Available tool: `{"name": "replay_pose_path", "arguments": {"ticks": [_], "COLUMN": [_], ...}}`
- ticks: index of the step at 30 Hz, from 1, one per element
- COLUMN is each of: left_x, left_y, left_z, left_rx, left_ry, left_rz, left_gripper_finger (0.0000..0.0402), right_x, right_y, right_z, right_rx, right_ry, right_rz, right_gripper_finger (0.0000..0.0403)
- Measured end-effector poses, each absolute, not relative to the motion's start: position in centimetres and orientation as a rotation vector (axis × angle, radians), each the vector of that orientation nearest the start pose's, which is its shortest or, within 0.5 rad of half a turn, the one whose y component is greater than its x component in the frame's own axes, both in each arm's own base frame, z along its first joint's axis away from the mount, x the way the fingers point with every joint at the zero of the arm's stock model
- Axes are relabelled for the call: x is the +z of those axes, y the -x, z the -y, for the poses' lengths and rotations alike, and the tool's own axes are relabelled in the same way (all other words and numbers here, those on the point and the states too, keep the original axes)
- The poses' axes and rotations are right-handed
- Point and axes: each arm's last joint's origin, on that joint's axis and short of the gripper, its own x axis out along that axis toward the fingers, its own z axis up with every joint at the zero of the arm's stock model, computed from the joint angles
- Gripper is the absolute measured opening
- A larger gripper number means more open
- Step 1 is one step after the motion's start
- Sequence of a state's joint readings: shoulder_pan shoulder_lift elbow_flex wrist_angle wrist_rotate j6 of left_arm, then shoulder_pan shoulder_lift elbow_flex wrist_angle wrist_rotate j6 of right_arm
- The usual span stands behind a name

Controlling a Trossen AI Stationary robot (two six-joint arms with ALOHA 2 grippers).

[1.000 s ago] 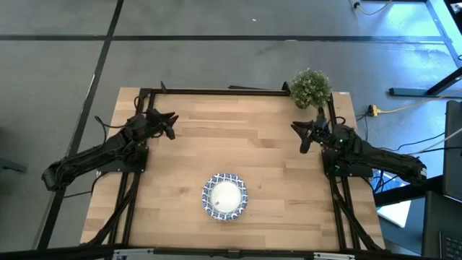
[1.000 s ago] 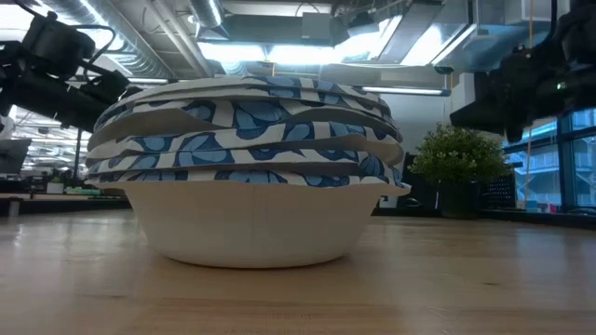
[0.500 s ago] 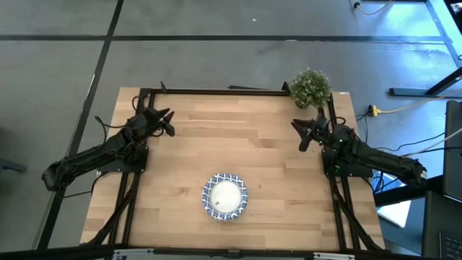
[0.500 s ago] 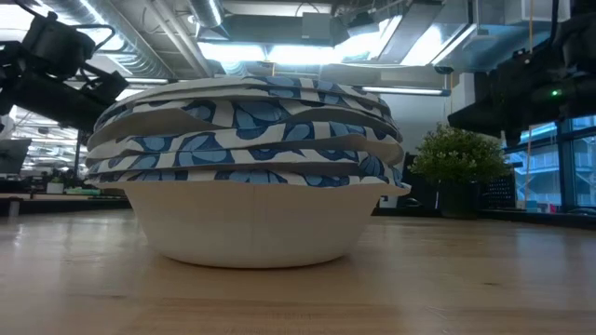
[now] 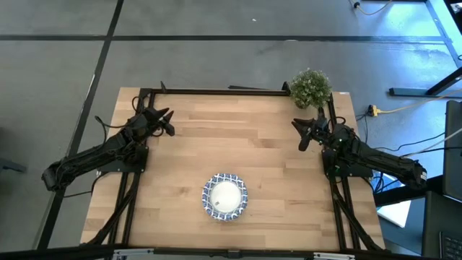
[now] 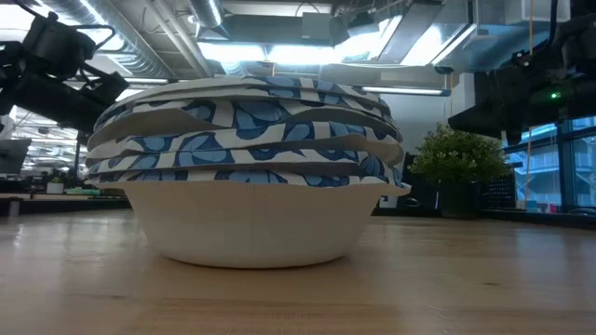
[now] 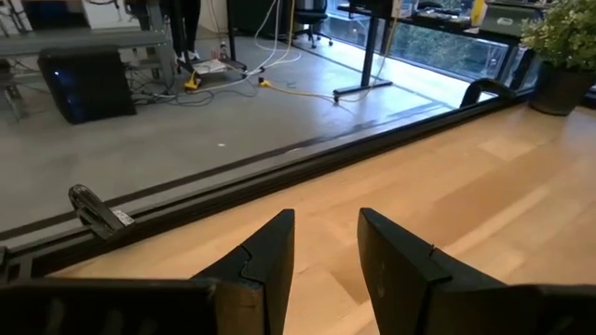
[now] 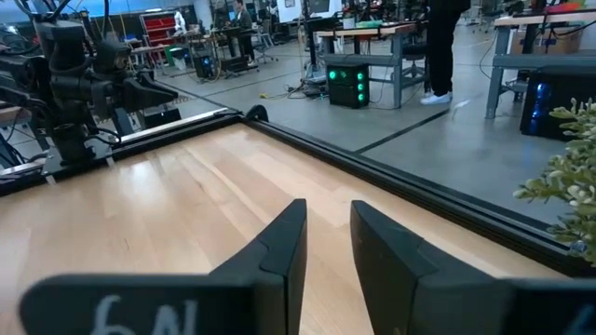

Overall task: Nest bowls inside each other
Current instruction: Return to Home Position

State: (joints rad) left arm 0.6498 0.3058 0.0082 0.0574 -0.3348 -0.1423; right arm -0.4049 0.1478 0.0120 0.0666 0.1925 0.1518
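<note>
Blue-rimmed bowls (image 5: 225, 196) nested at six o'clock; left claw (image 5: 169, 123) and right claw (image 5: 299, 136), slightly spread, should settle clear of them.

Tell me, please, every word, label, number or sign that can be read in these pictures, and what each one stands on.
"6" followed by white strokes cut off at the picture's edge, unreadable: a white marking on the body of the right end effector.
The bowls: blue leaf pattern only, no lettering.
Nothing else is legible; anything in the room behind is too small to read.
</note>
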Motion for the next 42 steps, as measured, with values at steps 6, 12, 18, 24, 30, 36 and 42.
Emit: {"name": "replay_pose_path", "arguments": {"ticks": [6,12,18,24,30,36,42], "left_x": [14.59,14.59,14.59,14.59,14.59,14.59,14.59], "left_y": [-8.37,-8.37,-8.37,-8.37,-8.37,-8.37,-8.37], "left_z": [-7.56,-7.56,-7.56,-7.56,-7.56,-7.56,-7.56], "left_rx": [0.996,0.996,0.996,0.995,0.995,0.995,0.994], "left_ry": [0.148,0.148,0.148,0.148,0.148,0.148,0.148], "left_rz": [-0.188,-0.188,-0.188,-0.188,-0.188,-0.188,-0.188], "left_gripper_finger": [0.0115,0.0115,0.0115,0.0115,0.0115,0.0115,0.0115], "right_x": [16.2,16.21,16.21,16.22,16.22,16.22,16.23], "right_y": [-9.5,-9.5,-9.5,-9.5,-9.5,-9.5,-9.5], "right_z": [4.67,4.67,4.67,4.67,4.67,4.67,4.67], "right_rx": [-0.601,-0.601,-0.6,-0.6,-0.6,-0.6,-0.6], "right_ry": [-0.154,-0.154,-0.153,-0.153,-0.153,-0.153,-0.154], "right_rz": [-0.024,-0.024,-0.024,-0.023,-0.023,-0.023,-0.023], "right_gripper_finger": [0.0087,0.0087,0.0087,0.0087,0.0087,0.0087,0.0087]}}
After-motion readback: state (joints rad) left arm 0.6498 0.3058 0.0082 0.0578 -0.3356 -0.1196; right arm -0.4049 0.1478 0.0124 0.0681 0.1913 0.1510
